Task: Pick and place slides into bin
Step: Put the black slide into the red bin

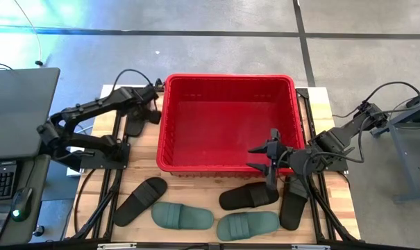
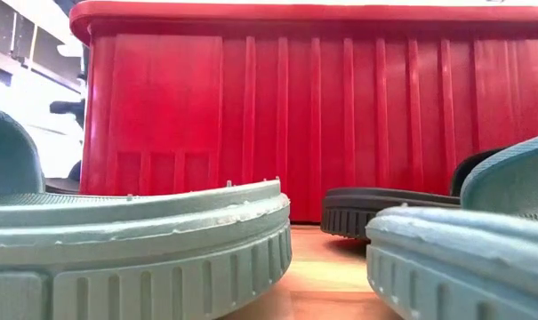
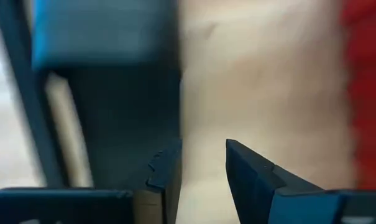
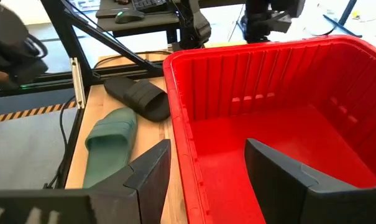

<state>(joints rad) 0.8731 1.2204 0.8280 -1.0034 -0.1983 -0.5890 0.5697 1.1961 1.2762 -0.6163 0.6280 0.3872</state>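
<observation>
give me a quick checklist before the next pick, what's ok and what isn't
1. Bin ready to take slides: ok, its floor shows bare red in the high view and the right wrist view.
2. Right gripper free: ok, open and holding nothing, over the bin's near right corner.
3. Left gripper free: ok, open and holding nothing; it sits by the bin's left wall next to a black slide, and the left wrist view is blurred.
4. Slides left to pick: not ok, two green slides and three black ones lie in front of the bin.
5. Nearest target for the right arm: ok, the black slide just below the right gripper is unobstructed.
</observation>
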